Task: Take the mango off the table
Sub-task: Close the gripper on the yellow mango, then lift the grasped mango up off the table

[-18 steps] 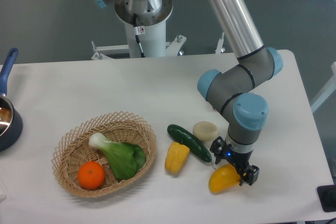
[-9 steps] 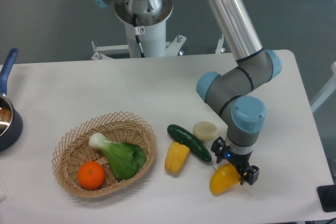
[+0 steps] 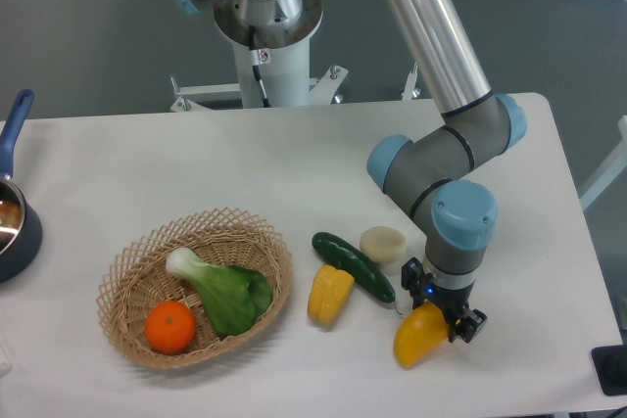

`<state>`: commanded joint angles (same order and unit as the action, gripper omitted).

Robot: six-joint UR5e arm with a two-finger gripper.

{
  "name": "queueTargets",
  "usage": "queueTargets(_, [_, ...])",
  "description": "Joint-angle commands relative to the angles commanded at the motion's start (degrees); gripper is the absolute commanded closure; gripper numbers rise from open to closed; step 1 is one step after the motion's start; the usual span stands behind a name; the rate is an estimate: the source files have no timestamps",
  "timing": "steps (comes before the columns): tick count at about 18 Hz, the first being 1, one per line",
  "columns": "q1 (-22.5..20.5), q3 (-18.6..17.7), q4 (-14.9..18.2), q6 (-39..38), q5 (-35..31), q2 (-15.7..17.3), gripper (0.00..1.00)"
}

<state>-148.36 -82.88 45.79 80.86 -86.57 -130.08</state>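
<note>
Camera view shows the tool (image 3: 441,310) clamped on the upper end of the mango (image 3: 419,336), near the front right of the white bench (image 3: 294,163). Relative to the mango, a cucumber (image 3: 353,265) and a pale round piece (image 3: 382,243) lie up and left; the corn piece (image 3: 330,294) sits left, the wicker basket (image 3: 157,252) farther left.

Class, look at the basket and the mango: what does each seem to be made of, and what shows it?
Basket: woven wicker or rattan, tan and matte; open lattice rim shows.
Mango: smooth, glossy yellow-orange skin, evenly coloured, so possibly a plastic replica; cannot be sure.
</note>
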Motion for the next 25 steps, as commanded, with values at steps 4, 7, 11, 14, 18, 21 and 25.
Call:
queueTargets(4, [0.52, 0.0, 0.0, -1.4, 0.44, 1.75, 0.45])
queueTargets(7, [1.32, 0.79, -0.35, -5.96, 2.97, 4.82, 0.45])
queueTargets(11, [1.67, 2.28, -0.7, -13.52, 11.41, 9.57, 0.45])
queueTargets(14, [1.41, 2.9, -0.7, -18.27, 14.67, 13.27, 0.45])
queueTargets(18, [-0.79, 2.81, -0.62, -29.6, 23.72, 19.15, 0.45])
queueTargets(21, [-1.58, 2.64, -0.7, -31.29, 24.08, 19.78, 0.45])
queueTargets(25, [-1.76, 2.72, -0.62, -31.73, 24.35, 20.57, 0.45])
